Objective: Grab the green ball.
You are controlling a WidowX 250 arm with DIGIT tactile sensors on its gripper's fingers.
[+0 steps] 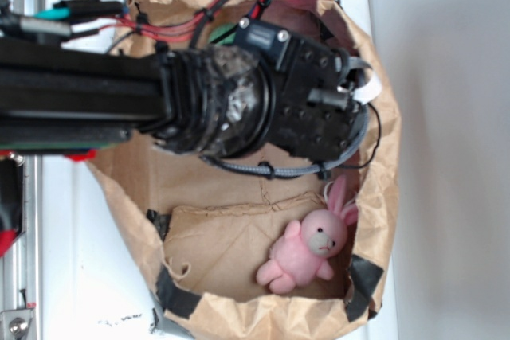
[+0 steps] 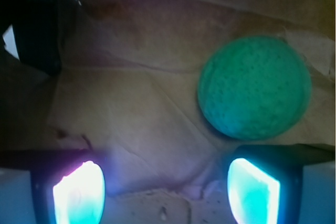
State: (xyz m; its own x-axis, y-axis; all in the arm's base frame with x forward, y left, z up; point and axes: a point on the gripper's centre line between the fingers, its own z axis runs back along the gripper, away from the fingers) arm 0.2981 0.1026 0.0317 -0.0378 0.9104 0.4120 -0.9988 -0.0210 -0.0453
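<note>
My hand (image 2: 165,192) open wide inside the paper bag (image 1: 374,220), ball (image 2: 254,87) on the bag floor just beyond my right finger (image 2: 253,192), off centre; closing here risks the finger clipping it and rolling it off on creased paper; round, so no long axis or heading.

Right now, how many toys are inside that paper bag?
2. The pink plush bunny lies at the bag's bottom right corner; the green ball sits on the paper just ahead of the gripper. The arm may hide others.
</note>
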